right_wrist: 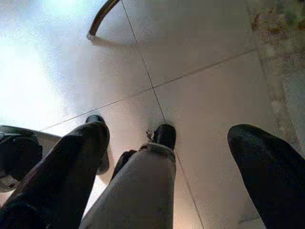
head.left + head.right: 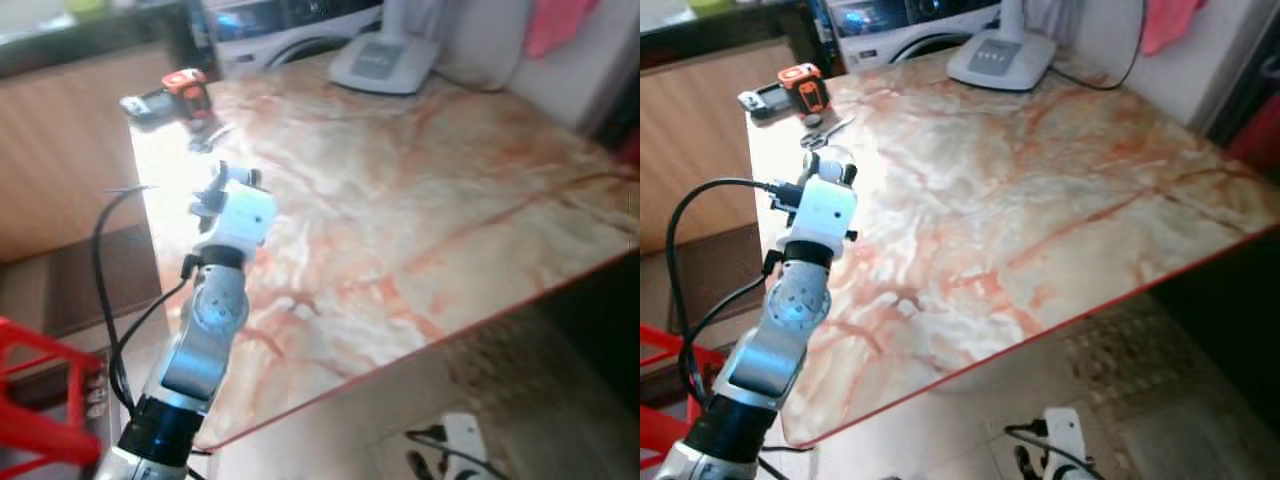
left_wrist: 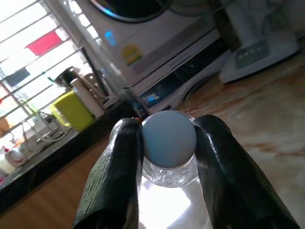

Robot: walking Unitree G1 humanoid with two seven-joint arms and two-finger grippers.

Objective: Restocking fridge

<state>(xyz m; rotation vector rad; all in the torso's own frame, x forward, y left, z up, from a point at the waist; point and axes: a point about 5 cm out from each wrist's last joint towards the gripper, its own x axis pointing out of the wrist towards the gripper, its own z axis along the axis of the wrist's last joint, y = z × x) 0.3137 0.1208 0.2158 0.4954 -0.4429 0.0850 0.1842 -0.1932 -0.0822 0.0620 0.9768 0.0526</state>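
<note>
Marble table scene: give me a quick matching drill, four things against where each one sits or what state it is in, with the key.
Things:
1. clear bottle
2. tape measure
3. white fan base
4. right gripper

Place or state:
A. hanging open over the tiled floor
B. far left corner of the marble table
C. far edge of the table, in front of the white appliance
D. clamped at the neck between the left gripper's black fingers

Pairs: 1-D, 2-B, 3-C, 4-A
</note>
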